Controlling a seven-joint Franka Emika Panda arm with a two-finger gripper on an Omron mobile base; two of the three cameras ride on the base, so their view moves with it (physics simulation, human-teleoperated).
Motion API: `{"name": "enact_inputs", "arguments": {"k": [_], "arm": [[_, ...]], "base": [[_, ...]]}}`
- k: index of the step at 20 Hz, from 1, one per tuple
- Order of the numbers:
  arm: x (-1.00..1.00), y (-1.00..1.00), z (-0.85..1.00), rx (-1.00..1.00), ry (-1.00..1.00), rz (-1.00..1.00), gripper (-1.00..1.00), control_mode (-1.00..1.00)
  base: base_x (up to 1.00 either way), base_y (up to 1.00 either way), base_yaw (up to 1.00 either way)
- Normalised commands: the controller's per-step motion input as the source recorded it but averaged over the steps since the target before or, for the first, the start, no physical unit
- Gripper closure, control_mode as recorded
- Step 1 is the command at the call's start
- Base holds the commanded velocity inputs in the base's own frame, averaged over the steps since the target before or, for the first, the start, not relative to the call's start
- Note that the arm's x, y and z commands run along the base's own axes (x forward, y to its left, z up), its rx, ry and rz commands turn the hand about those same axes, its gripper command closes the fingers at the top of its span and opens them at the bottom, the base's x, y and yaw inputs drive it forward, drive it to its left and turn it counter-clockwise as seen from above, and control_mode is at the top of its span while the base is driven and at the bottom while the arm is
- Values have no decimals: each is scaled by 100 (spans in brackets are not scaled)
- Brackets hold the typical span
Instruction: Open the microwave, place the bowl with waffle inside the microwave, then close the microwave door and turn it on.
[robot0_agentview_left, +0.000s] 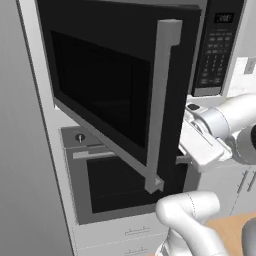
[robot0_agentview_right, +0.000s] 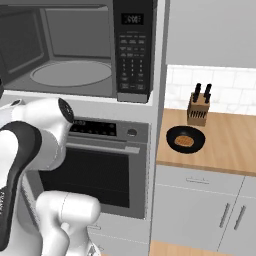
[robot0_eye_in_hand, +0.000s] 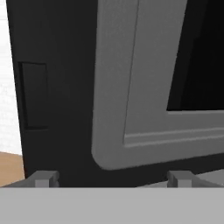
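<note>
On the counter, black bowl holding waffle, microwave cavity open, fingers spread wide

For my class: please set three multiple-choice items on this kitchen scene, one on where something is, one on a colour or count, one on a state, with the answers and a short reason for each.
1. Where is the bowl with waffle?
A. inside the microwave
B. on the wooden counter beside the knife block
C. on the oven door

2. What colour is the bowl?
A. white
B. red
C. black

3. What state is the microwave door in?
A. swung open
B. fully shut
C. taken off

Answers:
1 B, the right base view shows it on the counter just in front of the knife block.
2 C, it is a dark dish holding a tan waffle.
3 A, the microwave cavity and turntable are exposed, and the door stands out with its silver handle forward.
</note>
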Motion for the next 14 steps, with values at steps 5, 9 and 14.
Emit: {"name": "enact_inputs", "arguments": {"k": [5, 9, 14], "arm": [[0, 38, 10, 0, -11, 1, -100, -100], [0, 48, 6, 0, -8, 0, -100, -100], [0, 47, 1, 0, -1, 0, -100, -100]], "base": [[0, 0, 0], [0, 0, 0], [0, 0, 0]]}}
